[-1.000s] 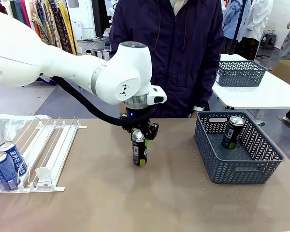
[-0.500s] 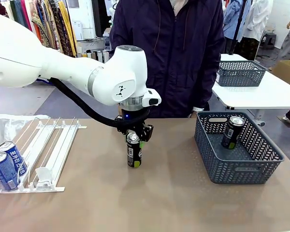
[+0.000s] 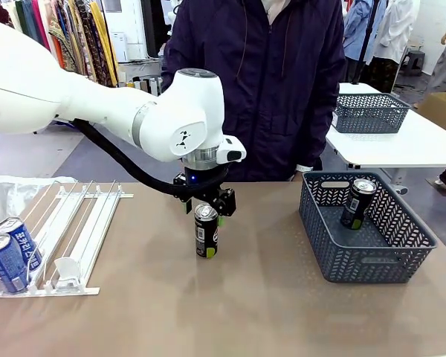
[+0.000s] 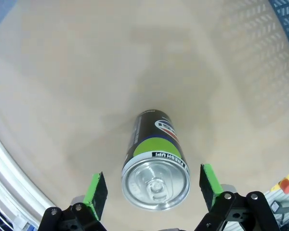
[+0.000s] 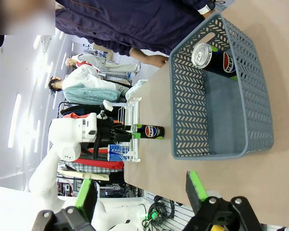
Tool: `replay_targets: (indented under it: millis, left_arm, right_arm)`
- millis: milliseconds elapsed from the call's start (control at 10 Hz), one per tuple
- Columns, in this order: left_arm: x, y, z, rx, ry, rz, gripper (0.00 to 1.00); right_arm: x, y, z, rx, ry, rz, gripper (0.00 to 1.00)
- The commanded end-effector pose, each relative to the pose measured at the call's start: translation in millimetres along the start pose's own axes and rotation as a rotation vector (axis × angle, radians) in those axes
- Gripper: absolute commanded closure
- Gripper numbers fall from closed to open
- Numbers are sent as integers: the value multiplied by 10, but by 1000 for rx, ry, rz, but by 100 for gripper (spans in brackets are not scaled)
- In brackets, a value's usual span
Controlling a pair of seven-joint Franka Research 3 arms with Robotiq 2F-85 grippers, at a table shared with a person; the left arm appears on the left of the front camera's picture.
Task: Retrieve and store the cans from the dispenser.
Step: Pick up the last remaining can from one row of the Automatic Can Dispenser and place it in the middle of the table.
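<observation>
A black can with a green base stands upright mid-table. My left gripper hangs just over its silver top, open. The left wrist view shows this can between the green pads of the left gripper, with a gap on each side. Two blue cans sit at the near end of the white dispenser on the left. Another black can leans inside the grey-blue basket. My right gripper is open and holds nothing, off the table's right side, facing the basket.
A person in a dark jacket stands at the far edge of the table, behind the can. A crumpled white bag lies behind the dispenser. Bare tabletop lies between the can and the basket. Farther right, a second table carries another basket.
The left gripper carried the black can a little left and set it down on the table. Its jaws then opened and let the can go.
</observation>
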State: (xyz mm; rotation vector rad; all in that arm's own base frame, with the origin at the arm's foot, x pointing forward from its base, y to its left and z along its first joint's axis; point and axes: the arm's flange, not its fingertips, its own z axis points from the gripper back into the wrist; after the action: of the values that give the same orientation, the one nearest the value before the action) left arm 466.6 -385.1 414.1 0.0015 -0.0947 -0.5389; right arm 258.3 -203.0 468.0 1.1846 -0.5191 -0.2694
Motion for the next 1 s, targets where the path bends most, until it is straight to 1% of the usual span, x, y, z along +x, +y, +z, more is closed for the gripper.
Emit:
replay_targets:
  millis: [0,100,200,300,400,500,600,700,800,900]
  left_arm:
    - [-182,144,271,-13,-45,19,0]
    - [-253,243,529,-29,-19,75,0]
    - [-355,385,828,-59,-53,108,0]
    - [-560,601,1211,-179,-143,86,0]
    - [-857,889,1538,-315,-240,52,0]
    - [-1168,1228,1746,-417,-321,61,0]
    - [-1598,1661,1910,-513,-411,125,0]
    - [-2129,2074,1950,-610,-513,243,0]
    - [-2697,2417,1871,-679,-603,390,0]
    - [-3290,2661,1700,-766,-706,482,0]
  right_arm:
    - [7,6,18,15,-2,16,0]
    - [7,6,18,15,-2,16,0]
    - [7,6,18,15,-2,16,0]
    - [7,6,18,15,-2,16,0]
    - [7,6,18,15,-2,16,0]
    - [7,6,18,15,-2,16,0]
    - [7,6,18,15,-2,16,0]
    - [7,6,18,15,-2,16,0]
    - [7,6,18,15,-2,16,0]
    - [7,6,18,15,-2,16,0]
